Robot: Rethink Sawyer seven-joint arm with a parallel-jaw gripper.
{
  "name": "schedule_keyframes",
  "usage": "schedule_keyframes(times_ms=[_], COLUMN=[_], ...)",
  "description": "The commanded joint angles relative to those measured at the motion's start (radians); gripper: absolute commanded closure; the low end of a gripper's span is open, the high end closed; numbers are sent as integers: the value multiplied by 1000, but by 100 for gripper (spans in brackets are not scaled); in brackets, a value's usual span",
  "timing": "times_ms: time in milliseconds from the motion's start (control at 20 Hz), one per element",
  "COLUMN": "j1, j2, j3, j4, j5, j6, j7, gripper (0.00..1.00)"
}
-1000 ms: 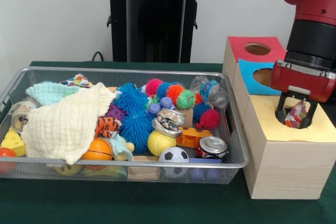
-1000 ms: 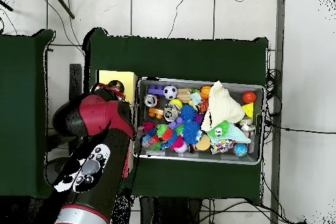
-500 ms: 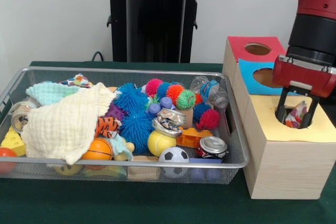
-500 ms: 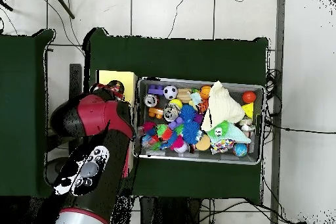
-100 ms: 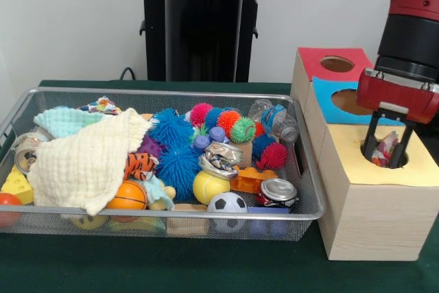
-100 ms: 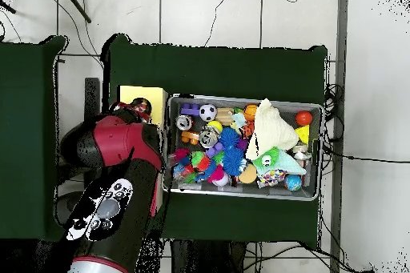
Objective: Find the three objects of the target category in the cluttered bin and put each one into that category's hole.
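Front view: the gripper (image 5: pixel 388 157) sits spread over the yellow-topped box's hole (image 5: pixel 386 158), with a crinkly wrapper (image 5: pixel 385 149) loose between its fingers, so this looks like the drop-off; next it should lift clear and head back to the wire bin (image 5: pixel 164 214). Overhead, the arm (image 6: pixel 112 175) hides the hole, but the gripper's end shows.
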Motion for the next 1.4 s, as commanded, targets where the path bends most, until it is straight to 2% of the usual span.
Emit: schedule_keyframes(times_ms=[50,350,700,750,900,1100,1400], j1=[-25,-47,-40,-33,-29,-31,-32], j2=[-24,-25,-30,-28,-22,-22,-29], j3=[43,67,63,54,49,54,56], j4=[44,30,38,42,29,43,45], j5=[-12,-18,-23,-21,-24,-19,-18], j6=[66,86,93,67,111,78,89], j7=[90,60,60,77,66,79,77], gripper=[100,100,100,0,0,0,0])
